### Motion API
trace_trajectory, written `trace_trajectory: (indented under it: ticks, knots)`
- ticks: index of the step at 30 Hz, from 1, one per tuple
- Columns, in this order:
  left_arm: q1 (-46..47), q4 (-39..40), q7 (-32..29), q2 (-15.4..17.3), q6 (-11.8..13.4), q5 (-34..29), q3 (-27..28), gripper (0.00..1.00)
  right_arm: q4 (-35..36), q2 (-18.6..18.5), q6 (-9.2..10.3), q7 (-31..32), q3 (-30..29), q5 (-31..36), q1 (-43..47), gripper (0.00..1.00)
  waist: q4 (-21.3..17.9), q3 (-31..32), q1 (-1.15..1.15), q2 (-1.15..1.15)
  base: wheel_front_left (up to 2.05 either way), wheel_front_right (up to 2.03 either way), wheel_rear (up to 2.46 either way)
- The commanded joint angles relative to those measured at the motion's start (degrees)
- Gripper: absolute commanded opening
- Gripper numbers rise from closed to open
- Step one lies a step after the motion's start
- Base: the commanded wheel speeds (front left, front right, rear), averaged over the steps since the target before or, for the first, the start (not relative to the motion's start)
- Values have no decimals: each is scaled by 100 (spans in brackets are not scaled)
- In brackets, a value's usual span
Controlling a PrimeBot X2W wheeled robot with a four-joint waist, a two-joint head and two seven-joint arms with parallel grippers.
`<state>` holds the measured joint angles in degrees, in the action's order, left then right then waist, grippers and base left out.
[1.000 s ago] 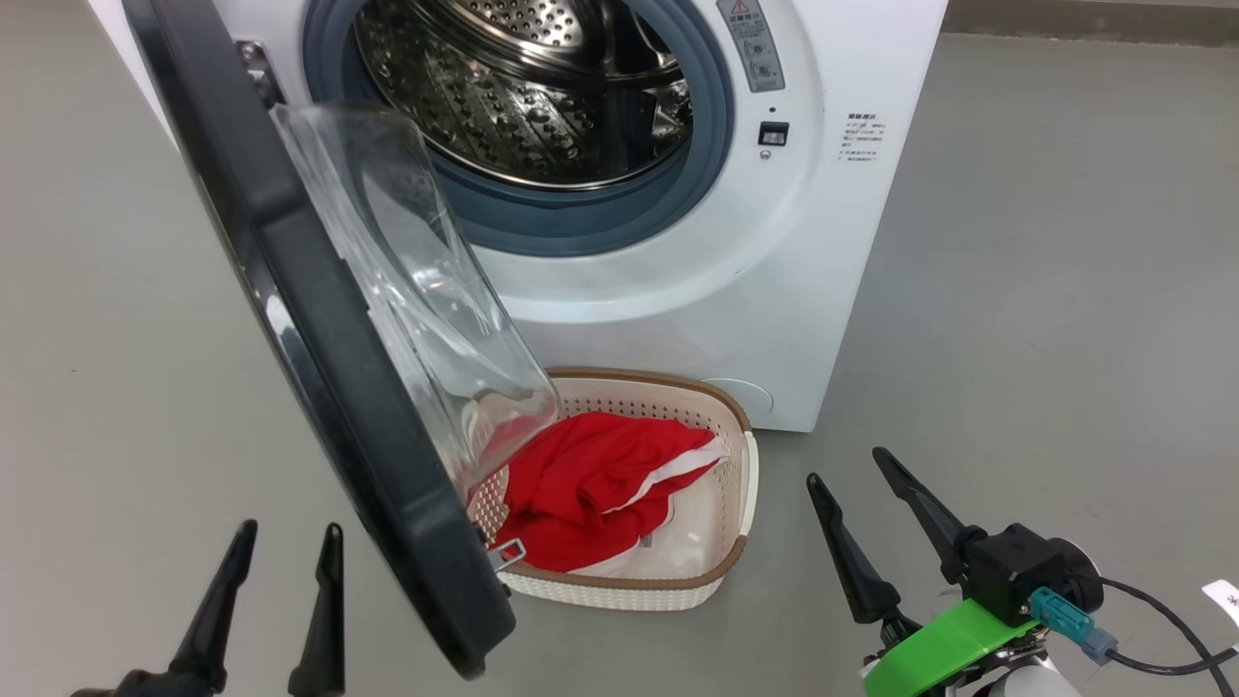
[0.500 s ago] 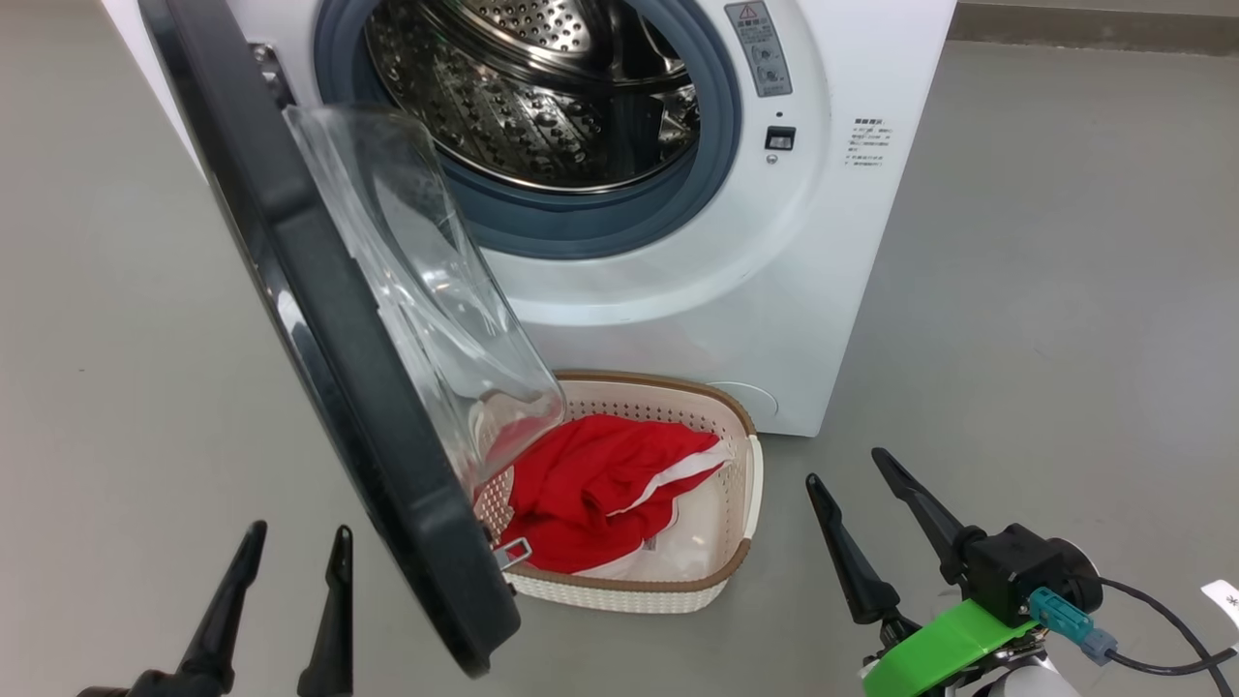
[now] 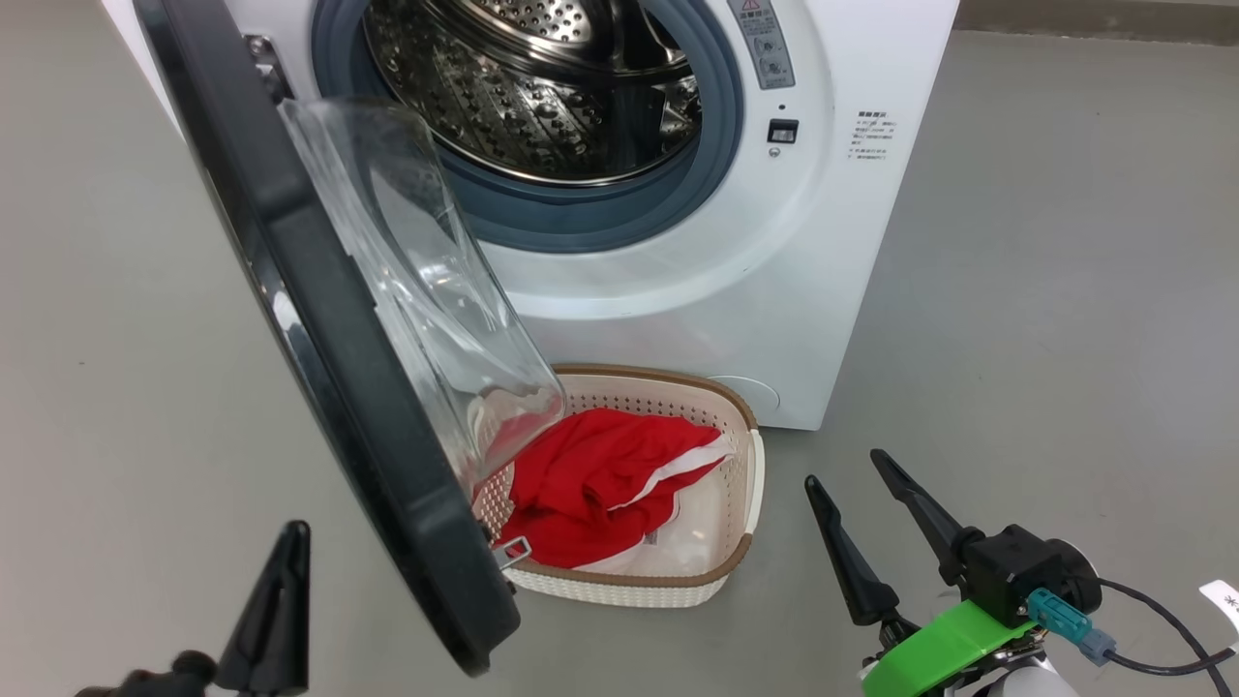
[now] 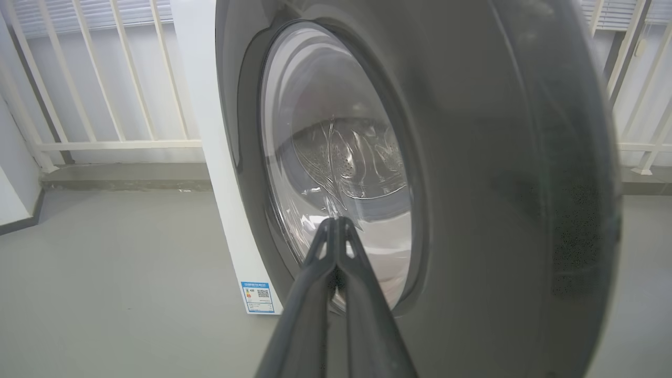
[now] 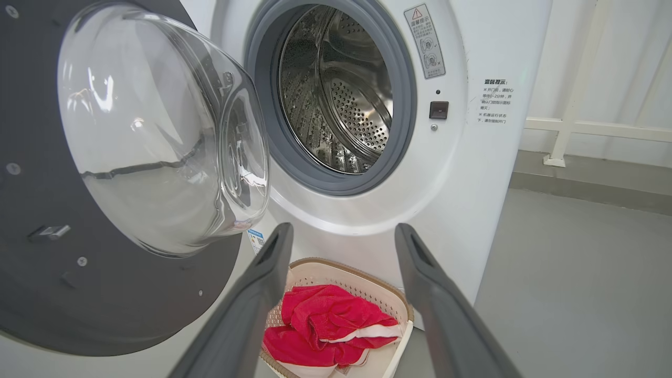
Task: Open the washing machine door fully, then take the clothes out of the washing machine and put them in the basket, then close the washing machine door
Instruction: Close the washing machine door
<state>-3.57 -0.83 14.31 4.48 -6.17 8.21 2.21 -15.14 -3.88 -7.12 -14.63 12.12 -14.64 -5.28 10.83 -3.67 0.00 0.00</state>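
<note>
Door (image 3: 358,387) swung wide stands between the left gripper (image 3: 296,532), jaws closed and empty, and the basket (image 3: 753,484) of clothes (image 3: 590,474) before the washer (image 3: 736,319). Right gripper (image 3: 844,469), jaws spread, near the basket. Railing (image 4: 94,144) behind.

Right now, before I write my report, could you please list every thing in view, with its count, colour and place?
washing machine: one, white, at the top middle of the head view, on the floor
drum: one, steel, inside the machine, no fabric visible in it
washing machine door: one, black rim with clear glass, open, left of the drum opening
basket: one, cream with brown rim, on the floor against the machine's front
clothes: one heap, red with white trim, in the basket
floor: one, grey, all around
railing: white, behind the machine
left end effector: one, dark, lower left, fingers together
right end effector: one, dark, lower right, fingers apart, holding nothing
</note>
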Motion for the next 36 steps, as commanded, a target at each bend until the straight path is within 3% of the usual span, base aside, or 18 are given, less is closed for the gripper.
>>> trace_trajectory:
  ticks: [1,10,19,23,28,32,36]
  knots:
    - [214,133,69,15,-51,168,260,0,117,-18,-36,-37,137,-59,-172,100,3,-1,0,0,0,0,0]
    - [666,254,-108,20,-119,1863,563,0,96,-2,-36,-37,125,-118,-184,100,-10,-2,0,0,0,0,0]
    - [1270,732,-1149,-96,-95,4937,1011,0,64,7,-36,-37,116,-191,-226,100,-74,-103,0,0,0,0,0]
    - [1479,945,-1799,-137,303,6501,1137,0,53,7,-36,-37,115,-210,-254,100,-127,-140,0,0,0,0,0]
    - [1581,1292,-2409,-151,960,7873,1266,0,52,9,-36,-37,119,-232,-278,100,-218,-182,0,0,0,0,0]
    - [1534,1677,-2733,-153,1366,8446,1268,0,56,15,-36,-37,97,-266,-284,100,-287,-237,0,0,0,0,0]
    - [1457,1970,-3006,-94,1692,8605,1156,0,56,21,-36,-37,96,-296,-304,100,-347,-287,0,0,0,0,0]
